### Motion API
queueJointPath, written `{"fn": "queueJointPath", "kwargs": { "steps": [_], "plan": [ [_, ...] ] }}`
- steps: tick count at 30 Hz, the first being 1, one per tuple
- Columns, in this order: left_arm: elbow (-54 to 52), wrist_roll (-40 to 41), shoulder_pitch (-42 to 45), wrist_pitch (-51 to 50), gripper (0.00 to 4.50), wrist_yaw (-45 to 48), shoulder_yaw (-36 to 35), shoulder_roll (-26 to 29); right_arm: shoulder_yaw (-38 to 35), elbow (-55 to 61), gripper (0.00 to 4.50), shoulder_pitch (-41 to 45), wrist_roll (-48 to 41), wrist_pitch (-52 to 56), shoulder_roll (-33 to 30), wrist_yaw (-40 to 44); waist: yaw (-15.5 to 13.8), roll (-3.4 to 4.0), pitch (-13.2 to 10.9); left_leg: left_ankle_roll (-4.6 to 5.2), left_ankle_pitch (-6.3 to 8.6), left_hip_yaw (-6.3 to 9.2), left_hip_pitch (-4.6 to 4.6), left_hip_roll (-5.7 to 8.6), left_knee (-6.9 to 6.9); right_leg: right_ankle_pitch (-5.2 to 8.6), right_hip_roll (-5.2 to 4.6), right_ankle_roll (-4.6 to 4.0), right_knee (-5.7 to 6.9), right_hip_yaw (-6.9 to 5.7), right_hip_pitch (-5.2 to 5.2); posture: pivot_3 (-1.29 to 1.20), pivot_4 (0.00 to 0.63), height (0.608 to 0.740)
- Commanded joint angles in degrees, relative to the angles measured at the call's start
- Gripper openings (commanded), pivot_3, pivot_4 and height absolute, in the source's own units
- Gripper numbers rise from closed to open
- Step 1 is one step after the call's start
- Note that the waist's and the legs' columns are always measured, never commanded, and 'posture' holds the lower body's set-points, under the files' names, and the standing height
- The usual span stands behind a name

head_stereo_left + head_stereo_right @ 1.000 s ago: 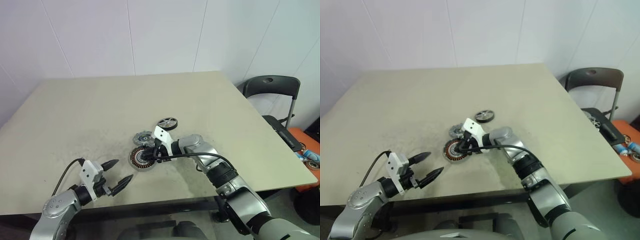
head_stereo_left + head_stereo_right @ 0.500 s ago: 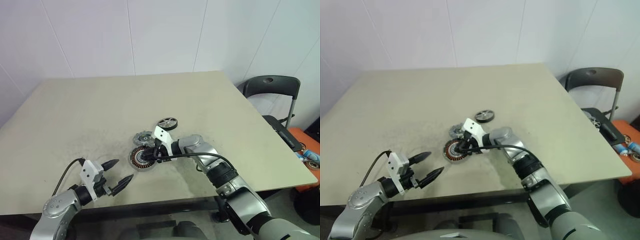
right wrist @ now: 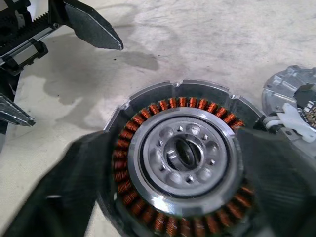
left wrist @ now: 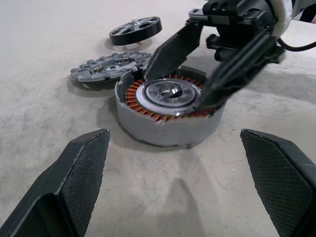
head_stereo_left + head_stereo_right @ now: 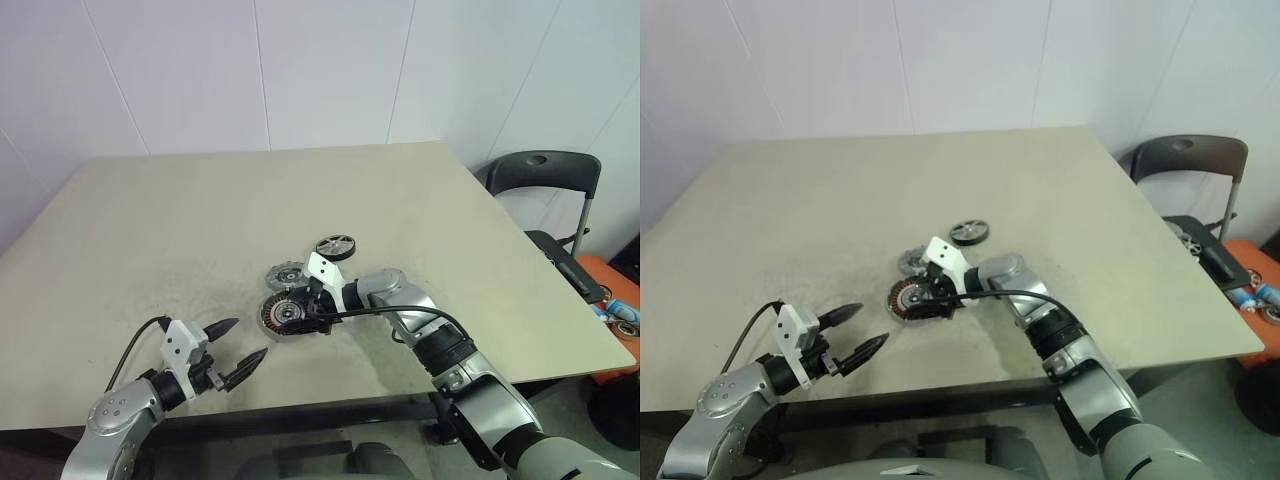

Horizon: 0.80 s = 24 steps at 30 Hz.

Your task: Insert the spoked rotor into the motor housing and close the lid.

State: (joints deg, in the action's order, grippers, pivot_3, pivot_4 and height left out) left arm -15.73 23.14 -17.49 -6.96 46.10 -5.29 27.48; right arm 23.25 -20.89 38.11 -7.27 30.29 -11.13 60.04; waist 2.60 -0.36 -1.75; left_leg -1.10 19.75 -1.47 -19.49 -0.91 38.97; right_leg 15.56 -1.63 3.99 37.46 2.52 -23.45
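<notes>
Motor housing [image 5: 284, 316] upright on table, copper windings exposed, uncovered. Lid [image 5: 286, 274] flat just beyond it. Spoked rotor [image 5: 335, 246] flat, farther right, apart.

The right arm reaches in from the near right edge, forearm angled toward the middle, wrist bent so the right gripper [image 5: 296, 317] points leftward and slightly down — its two black fingers [image 4: 173, 49] spread apart. The left arm sits low at the near left; the left gripper [image 5: 240, 353] points forward and rightward, fingers spread wide, holding nothing.
</notes>
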Motion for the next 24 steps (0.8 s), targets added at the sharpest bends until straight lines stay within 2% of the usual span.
{"fn": "queueJointPath", "kwargs": {
  "steps": [1, 9, 10, 14, 24],
  "plan": [
    [-2.01, 0.19, 0.58, 0.38, 4.50, 0.14, 0.05, 0.46, -1.61, 3.12, 4.46, 1.18, -1.81, 0.71, 0.42, 0.60, 0.04, 0.05, -0.03, 0.00, 0.00, 0.00, 0.00, 0.00, 0.00, 0.00, 0.00, 0.00, 0.00, 0.00, 0.00, 0.00, 0.000, 0.740],
    [-1.83, 0.10, 0.86, 0.45, 4.50, 0.25, 0.24, 0.43, -2.23, 6.04, 4.46, 1.89, -3.94, 2.78, 0.15, 1.29, -0.03, 0.07, -0.05, 0.02, 0.02, 0.01, -0.07, -0.01, -0.03, 0.00, -0.01, 0.00, -0.09, -0.02, -0.04, 0.00, 0.000, 0.740],
    [-1.82, 0.06, 0.88, 0.46, 4.50, 0.24, 0.27, 0.44, -2.39, 6.15, 4.29, 1.90, -4.20, 3.03, 0.12, 1.39, -0.03, 0.07, -0.05, 0.03, 0.02, 0.01, -0.07, -0.01, -0.03, 0.00, -0.01, 0.00, -0.10, -0.02, -0.03, 0.00, 0.000, 0.740],
    [-1.75, 0.01, 0.94, 0.49, 4.50, 0.27, 0.32, 0.46, -2.55, 5.44, 3.31, 1.91, -4.38, 3.90, -0.02, 1.52, -0.02, 0.08, -0.06, 0.04, 0.03, 0.01, -0.08, -0.01, -0.06, 0.00, -0.02, 0.00, -0.13, -0.02, -0.04, 0.00, 0.000, 0.740],
    [-1.74, -0.07, 1.06, 0.48, 4.50, 0.36, 0.33, 0.58, -2.90, 0.43, 0.03, 2.52, -2.80, 3.39, 0.32, -0.90, -0.01, 0.08, -0.06, 0.04, 0.03, 0.01, -0.10, -0.01, -0.11, 0.00, -0.03, -0.01, -0.17, -0.02, -0.07, 0.00, 0.000, 0.740]
  ]
}}
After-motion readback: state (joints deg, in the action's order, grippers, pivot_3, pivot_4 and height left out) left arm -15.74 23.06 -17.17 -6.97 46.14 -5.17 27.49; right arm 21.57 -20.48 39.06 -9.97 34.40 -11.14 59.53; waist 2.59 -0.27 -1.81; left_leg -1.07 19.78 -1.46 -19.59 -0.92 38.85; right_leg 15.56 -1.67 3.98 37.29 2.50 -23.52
